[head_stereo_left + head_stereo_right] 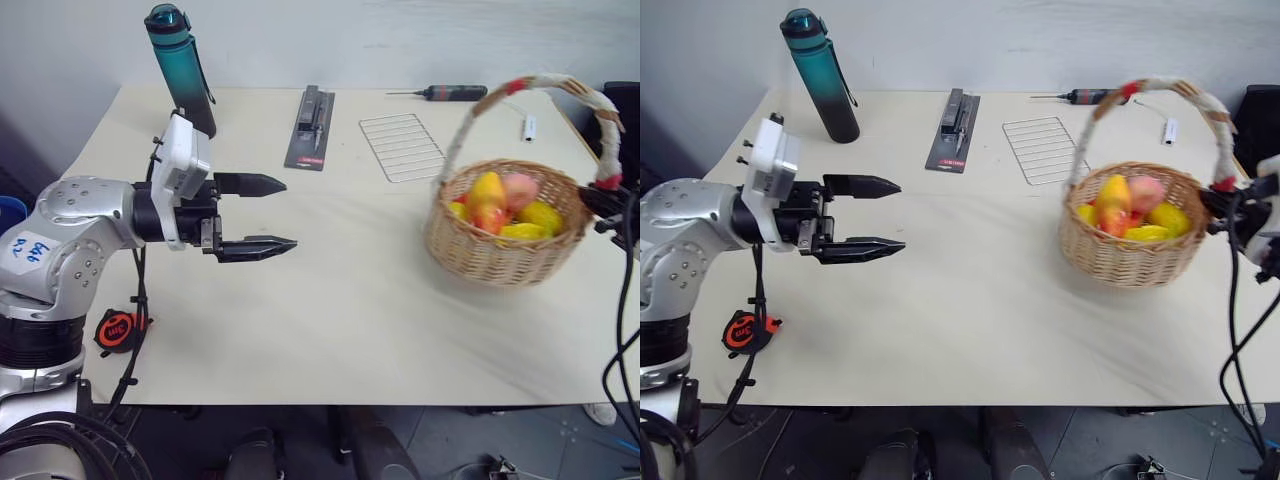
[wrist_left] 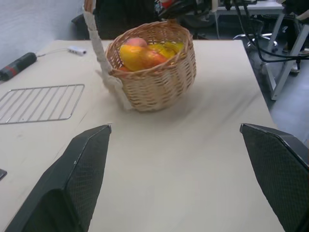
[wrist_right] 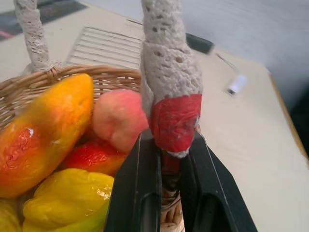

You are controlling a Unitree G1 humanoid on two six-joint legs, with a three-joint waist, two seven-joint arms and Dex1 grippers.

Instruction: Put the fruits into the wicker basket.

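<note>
The wicker basket (image 1: 500, 255) stands at the table's right side, its tall white-wrapped handle (image 1: 560, 85) arching above it. Inside lie the fruits: an orange-yellow mango (image 3: 43, 135), a pink one (image 3: 118, 118), a red one (image 3: 94, 157) and a yellow one (image 3: 67, 200). My right gripper (image 3: 170, 193) is shut on the basket's rim, just under the handle's red end (image 3: 175, 123), at the basket's right side. My left gripper (image 1: 288, 213) hovers open over the table's left half, pointing toward the basket, with nothing between its fingers (image 2: 72, 183).
A teal bottle (image 1: 182, 65) stands at the back left, a black flat tool (image 1: 312, 127) and a wire rack (image 1: 402, 147) lie mid-back, a screwdriver (image 1: 445, 93) and a small white plug (image 1: 529, 127) farther back. An orange tape measure (image 1: 115, 328) sits near the front left edge.
</note>
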